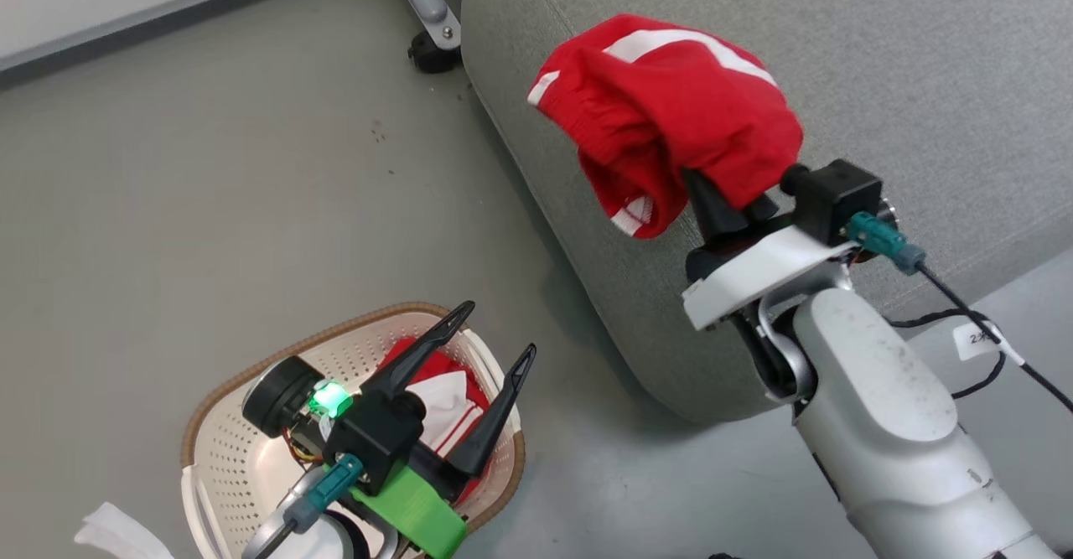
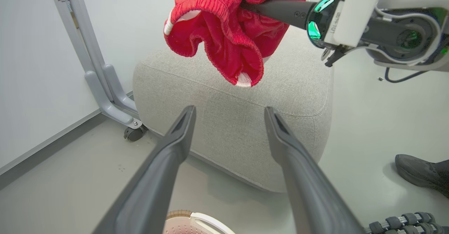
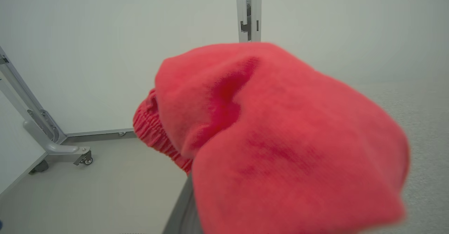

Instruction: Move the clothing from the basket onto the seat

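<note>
One red garment (image 1: 671,115) with white stripes hangs bunched over my right gripper (image 1: 723,200), which is shut on it; the cloth hides the fingertips. It hovers above the near edge of the grey seat (image 1: 880,56). In the right wrist view the garment (image 3: 280,149) covers the fingers. A second red and white garment (image 1: 448,395) lies in the cream basket (image 1: 201,433) on the floor. My left gripper (image 1: 500,328) stands open over the basket with nothing between its fingers. The left wrist view has that gripper (image 2: 229,110) facing the seat (image 2: 298,86) and the held garment (image 2: 228,34).
A grey metal frame leg with a caster (image 1: 432,31) stands by the seat's far corner against the wall. A person's dark shoe (image 2: 417,172) rests on the floor right of the seat. A black cable (image 1: 981,316) trails from my right wrist.
</note>
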{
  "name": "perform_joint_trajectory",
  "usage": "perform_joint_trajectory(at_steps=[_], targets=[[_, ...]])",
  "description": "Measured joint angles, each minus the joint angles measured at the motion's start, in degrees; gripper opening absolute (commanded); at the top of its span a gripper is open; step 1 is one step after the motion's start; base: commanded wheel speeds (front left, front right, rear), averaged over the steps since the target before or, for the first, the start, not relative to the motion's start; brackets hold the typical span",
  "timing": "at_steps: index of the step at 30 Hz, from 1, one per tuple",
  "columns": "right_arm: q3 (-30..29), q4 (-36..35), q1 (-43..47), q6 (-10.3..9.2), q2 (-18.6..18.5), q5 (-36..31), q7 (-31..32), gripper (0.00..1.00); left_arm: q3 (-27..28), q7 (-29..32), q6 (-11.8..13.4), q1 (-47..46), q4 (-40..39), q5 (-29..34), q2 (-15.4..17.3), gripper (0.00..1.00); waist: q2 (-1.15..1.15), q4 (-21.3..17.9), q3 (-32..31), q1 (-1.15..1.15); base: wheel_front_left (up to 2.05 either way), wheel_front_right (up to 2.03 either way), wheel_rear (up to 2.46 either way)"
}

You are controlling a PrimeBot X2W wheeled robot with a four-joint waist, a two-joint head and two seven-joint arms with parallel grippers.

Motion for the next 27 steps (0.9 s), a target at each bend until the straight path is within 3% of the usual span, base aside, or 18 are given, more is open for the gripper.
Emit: perform_joint_trajectory(at_steps=[9, 18, 19, 20, 21, 27], targets=[[-12.35, 3.39, -7.88, 0.00, -2.75, -0.26, -0.02, 0.00, -2.52, 2.02, -0.18, -5.81, -2.18, 1.12, 1.76, 1.00, 0.00, -0.78, 8.32, 0.01, 0.00, 0.00, 0.00], [-22.31, 9.81, -19.47, 0.00, -8.11, -1.47, -0.02, 0.00, -4.82, 2.54, -0.25, -13.37, -4.74, 1.93, 3.38, 1.00, 0.00, 1.98, 17.86, 0.01, 0.00, 0.00, 0.00], [-23.29, 10.82, -20.18, 0.00, -8.21, -1.64, -0.03, 0.27, -4.98, 2.50, -0.25, -13.99, -4.74, 1.94, 3.54, 1.00, 0.00, 2.34, 18.82, 0.01, 0.00, 0.00, 0.00], [-24.01, 12.12, -20.72, 0.00, -8.36, -2.21, -0.03, 0.69, -5.11, 2.48, -0.25, -14.54, -4.75, 1.96, 3.60, 1.00, 0.00, 2.70, 19.77, 0.01, 0.00, 0.00, 0.00], [-24.64, 13.39, -21.05, 0.00, -8.42, -2.86, -0.02, 1.00, -5.25, 2.42, -0.25, -14.89, -4.64, 1.96, 3.70, 1.00, 0.00, 3.06, 20.63, 0.01, 0.00, 0.00, 0.00], [-28.83, 16.38, -21.30, 0.00, -7.82, -4.34, -0.03, 1.00, -5.70, 1.40, -0.30, -15.74, -3.36, 1.82, 3.72, 1.00, 0.00, 5.21, 23.97, 0.01, 0.00, 0.00, 0.00]])
